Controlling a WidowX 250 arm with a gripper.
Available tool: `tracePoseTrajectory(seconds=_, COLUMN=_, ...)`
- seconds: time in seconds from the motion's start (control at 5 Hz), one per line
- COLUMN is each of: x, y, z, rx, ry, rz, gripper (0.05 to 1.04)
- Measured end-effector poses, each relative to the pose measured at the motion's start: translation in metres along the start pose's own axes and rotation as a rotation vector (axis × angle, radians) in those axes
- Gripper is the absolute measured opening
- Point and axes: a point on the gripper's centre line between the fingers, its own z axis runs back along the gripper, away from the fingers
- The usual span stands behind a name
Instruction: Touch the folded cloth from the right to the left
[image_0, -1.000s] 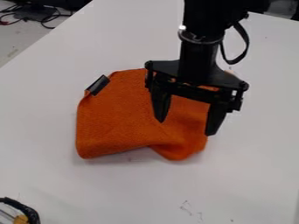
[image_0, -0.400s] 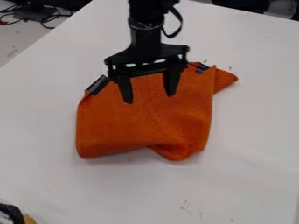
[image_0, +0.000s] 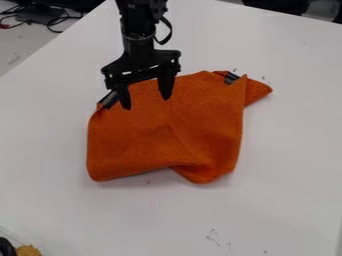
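My gripper (image_0: 145, 102) hangs over the upper left part of the orange cloth (image_0: 167, 135), its two fingers spread apart with nothing between them. The left finger is beside the dark tag at the cloth's upper left corner. Folded over itself, the cloth lies on the white table, with a pointed flap sticking out at its upper right and a second dark tag near that flap. I cannot tell whether the fingertips touch the fabric.
The white table (image_0: 280, 165) extends around the cloth. Black cables (image_0: 53, 22) lie beyond its edge at the upper left. A black and yellowish object (image_0: 27, 250) shows at the bottom left corner.
The gripper has moved left and somewhat up in the view, from over the cloth's right part to its upper left. The cloth has kept its place and shape.
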Motion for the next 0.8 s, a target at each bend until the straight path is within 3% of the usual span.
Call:
tracePoseTrajectory(seconds=0.2, x=0.008, y=0.006, z=-0.023, rx=-0.022, ry=0.026, rz=0.038, gripper=0.999)
tracePoseTrajectory(seconds=0.4, x=0.011, y=0.007, z=-0.040, rx=-0.013, ry=0.051, rz=0.030, gripper=0.999)
tracePoseTrajectory(seconds=0.8, x=0.017, y=0.009, z=-0.051, rx=0.003, ry=0.058, rz=0.036, gripper=0.999)
